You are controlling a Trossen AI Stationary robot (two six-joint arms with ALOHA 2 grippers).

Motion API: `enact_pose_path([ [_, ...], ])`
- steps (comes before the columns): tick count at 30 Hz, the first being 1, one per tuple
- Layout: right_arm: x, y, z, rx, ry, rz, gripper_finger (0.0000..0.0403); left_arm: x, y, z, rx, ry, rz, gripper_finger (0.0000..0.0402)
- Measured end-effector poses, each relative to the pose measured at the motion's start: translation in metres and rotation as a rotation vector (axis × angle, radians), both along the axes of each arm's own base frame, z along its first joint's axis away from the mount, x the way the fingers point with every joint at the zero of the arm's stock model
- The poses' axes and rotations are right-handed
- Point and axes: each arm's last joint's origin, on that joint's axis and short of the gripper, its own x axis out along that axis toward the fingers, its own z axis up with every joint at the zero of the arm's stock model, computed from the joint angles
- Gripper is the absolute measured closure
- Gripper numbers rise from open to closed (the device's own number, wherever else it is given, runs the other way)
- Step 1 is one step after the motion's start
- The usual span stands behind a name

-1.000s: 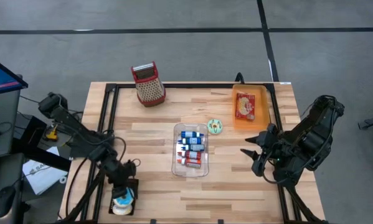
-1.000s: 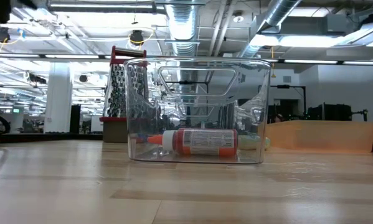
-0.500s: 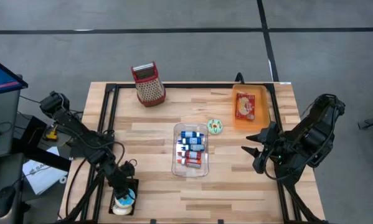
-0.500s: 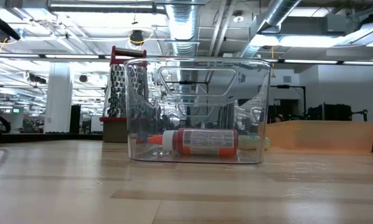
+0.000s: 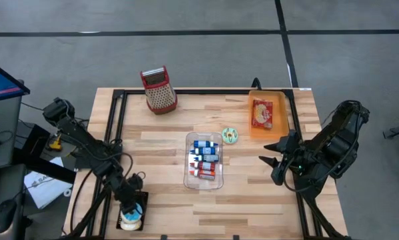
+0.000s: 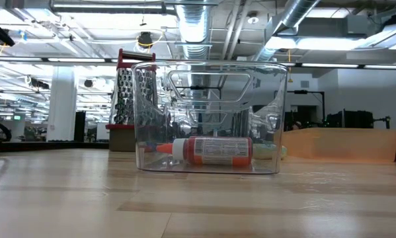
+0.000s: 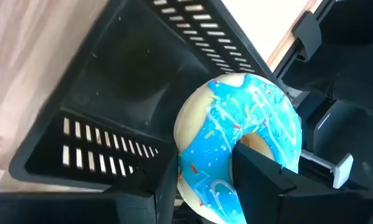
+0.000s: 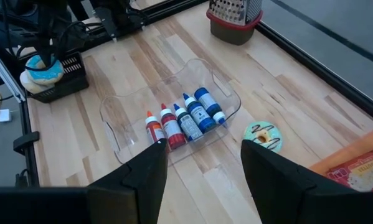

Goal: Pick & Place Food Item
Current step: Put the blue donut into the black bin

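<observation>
A clear bin [image 5: 204, 162] sits at the middle of the table [image 5: 252, 207], with bottles [image 5: 204, 159] lying in it. A grater [image 5: 158, 90] stands behind it to the left. A small doughnut [image 5: 230, 136] lies just beside the bin's far right corner, and a tray [image 5: 266, 115] lies farther right. A basket [image 5: 134, 212] at the near left corner holds an iced doughnut [image 5: 132, 215].

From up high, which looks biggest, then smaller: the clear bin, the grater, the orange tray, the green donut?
1. Clear plastic bin
2. Orange tray and red-trimmed metal grater: they look alike, so no ranking.
3. Green-frosted donut, smallest.
</observation>
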Motion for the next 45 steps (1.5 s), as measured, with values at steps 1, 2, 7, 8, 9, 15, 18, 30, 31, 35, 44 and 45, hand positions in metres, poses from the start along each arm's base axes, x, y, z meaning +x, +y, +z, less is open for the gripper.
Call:
enact_pose_path([
  [1,0.0000,0.0000,0.0000,0.000,0.001,0.000,0.0207,-0.0009,-0.0008,0.0000,-0.001,0.004,0.000,0.0266],
  [2,-0.0001,-0.0001,0.0000,-0.001,0.001,0.000,0.0207,-0.0018,-0.0015,0.0000,-0.002,0.006,-0.002,0.0266],
  [7,-0.0005,-0.0006,-0.0003,-0.004,0.005,-0.003,0.0207,-0.0051,-0.0041,-0.0001,-0.002,0.018,0.003,0.0263],
  [8,-0.0007,-0.0008,-0.0004,-0.005,0.006,-0.004,0.0207,-0.0053,-0.0043,-0.0001,-0.002,0.019,0.004,0.0260],
  [9,-0.0007,-0.0008,-0.0004,-0.004,0.006,-0.004,0.0207,-0.0052,-0.0042,-0.0001,-0.001,0.019,0.006,0.0257],
  [15,-0.0006,-0.0007,-0.0005,-0.005,0.006,-0.005,0.0207,-0.0053,-0.0030,-0.0009,0.021,0.016,0.032,0.0231],
  [18,-0.0006,-0.0007,-0.0005,-0.005,0.006,-0.005,0.0207,-0.0052,-0.0030,-0.0009,0.023,0.015,0.033,0.0218],
  [30,-0.0005,-0.0006,-0.0005,-0.005,0.006,-0.005,0.0207,-0.0055,-0.0027,-0.0012,0.026,0.019,0.033,0.0203],
  [31,-0.0005,-0.0006,-0.0005,-0.005,0.006,-0.005,0.0207,-0.0057,-0.0025,-0.0013,0.029,0.021,0.033,0.0203],
  [35,-0.0005,-0.0006,-0.0005,-0.005,0.006,-0.005,0.0207,-0.0058,-0.0023,-0.0014,0.030,0.022,0.033,0.0203],
  [44,-0.0005,-0.0006,-0.0005,-0.005,0.006,-0.005,0.0207,-0.0050,-0.0014,-0.0018,0.054,-0.001,0.053,0.0203],
  [45,-0.0005,-0.0006,-0.0005,-0.005,0.006,-0.005,0.0207,-0.0050,-0.0014,-0.0018,0.054,-0.001,0.054,0.0203],
])
